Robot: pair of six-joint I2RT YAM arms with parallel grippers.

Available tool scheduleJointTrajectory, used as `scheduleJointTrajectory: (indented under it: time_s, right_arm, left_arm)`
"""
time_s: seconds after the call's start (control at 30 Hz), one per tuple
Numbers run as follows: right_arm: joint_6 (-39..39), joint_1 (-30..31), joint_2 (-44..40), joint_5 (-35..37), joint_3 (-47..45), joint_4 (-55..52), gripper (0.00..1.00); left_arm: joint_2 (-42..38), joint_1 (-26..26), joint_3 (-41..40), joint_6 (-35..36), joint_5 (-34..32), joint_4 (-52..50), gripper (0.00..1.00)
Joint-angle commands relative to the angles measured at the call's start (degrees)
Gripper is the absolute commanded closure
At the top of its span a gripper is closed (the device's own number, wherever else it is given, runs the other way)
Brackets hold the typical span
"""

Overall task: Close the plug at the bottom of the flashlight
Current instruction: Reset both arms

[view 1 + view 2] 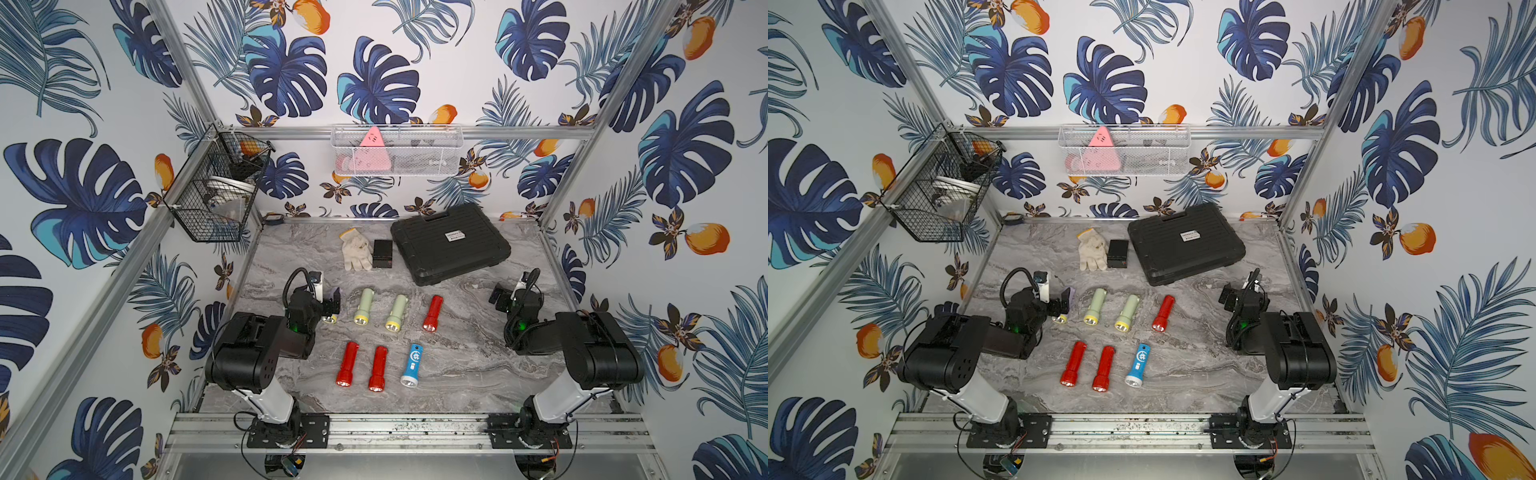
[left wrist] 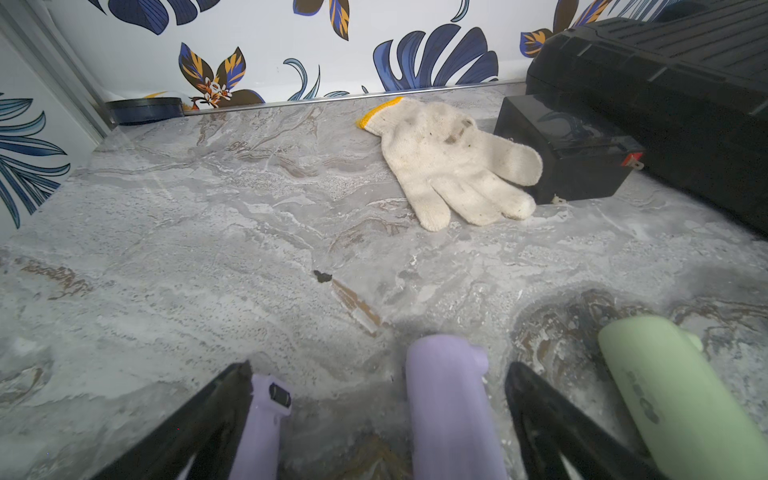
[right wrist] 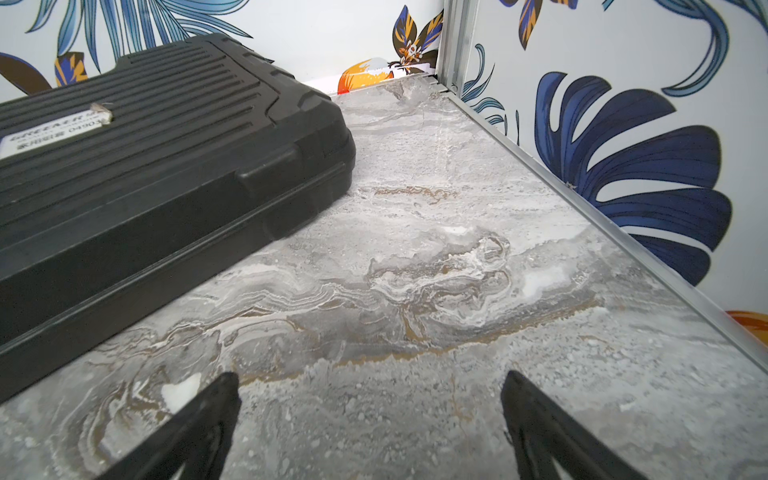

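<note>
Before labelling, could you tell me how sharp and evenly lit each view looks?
Both top views: evenly lit, slightly soft; left wrist view: glove sharp, purple flashlight soft near the lens; right wrist view: black case sharp, light even.

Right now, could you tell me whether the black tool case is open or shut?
Shut. The black tool case lies flat with its ribbed lid down against the base; no gap shows in the right wrist view.

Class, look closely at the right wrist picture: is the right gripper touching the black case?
Apart. The right wrist view shows the right gripper open, with bare table lying between its fingertips and the black case.
</note>
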Motion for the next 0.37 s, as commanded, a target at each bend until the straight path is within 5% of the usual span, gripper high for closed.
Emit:
scheduleJointTrajectory:
  time_s: [0.0, 0.33]
  right_arm:
    - [-0.88, 0.05, 0.03, -0.12, 0.03, 2.48, 0.00]
    - [-0.79, 0.02, 0.00, -0.38, 0.19, 2.18, 0.00]
  left_arm:
    - [0.01, 0.03, 0.38, 0.28, 0.15, -0.35, 0.01]
    - [-0.03, 0.22, 1.19, -0.35, -0.97, -1.83, 0.01]
